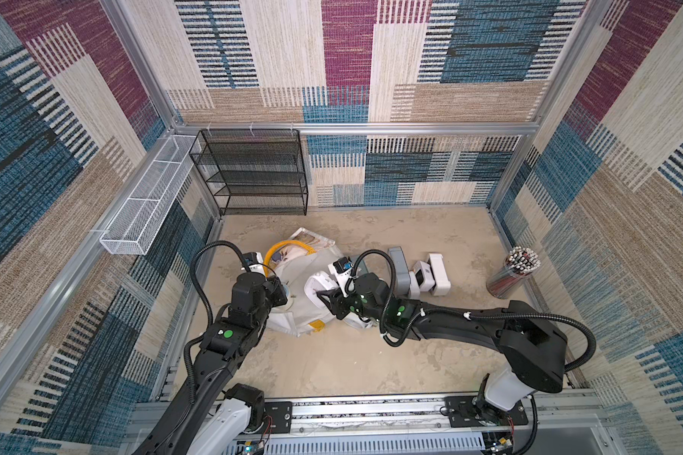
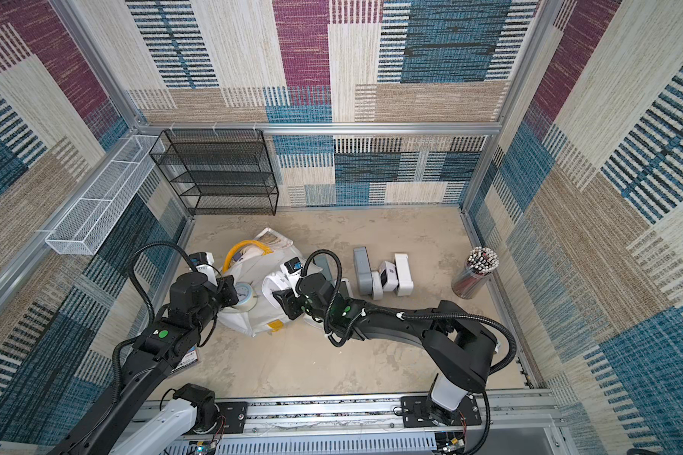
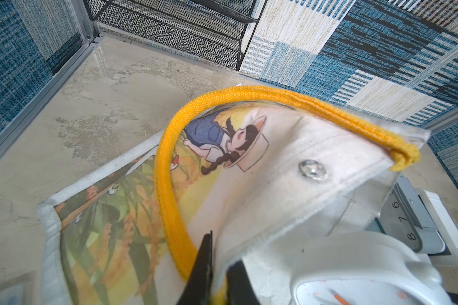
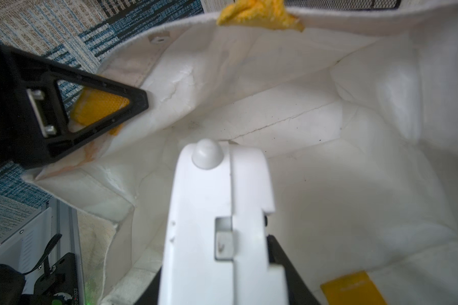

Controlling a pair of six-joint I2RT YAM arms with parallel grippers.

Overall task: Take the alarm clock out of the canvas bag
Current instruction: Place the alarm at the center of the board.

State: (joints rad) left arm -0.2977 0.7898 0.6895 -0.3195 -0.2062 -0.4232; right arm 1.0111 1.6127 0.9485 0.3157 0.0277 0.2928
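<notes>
Right claw (image 4: 217, 261) is partly open and clamped on the alarm clock (image 4: 217, 206), held edge-on with its button end pointing into the canvas bag (image 1: 298, 315). The clock sits within the bag mouth, centre of a top view, white interior beyond it. Left claw (image 3: 220, 277) is fully closed, pinching the rim up. Likely exit: straight back along the right arm, toward frame right.

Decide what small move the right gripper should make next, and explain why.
Probably draw the right gripper straight back, away from the canvas bag. It is shut on the white alarm clock, which sits at the bag's open mouth, and the left gripper pinches that mouth open, so the way out looks clear.
</notes>
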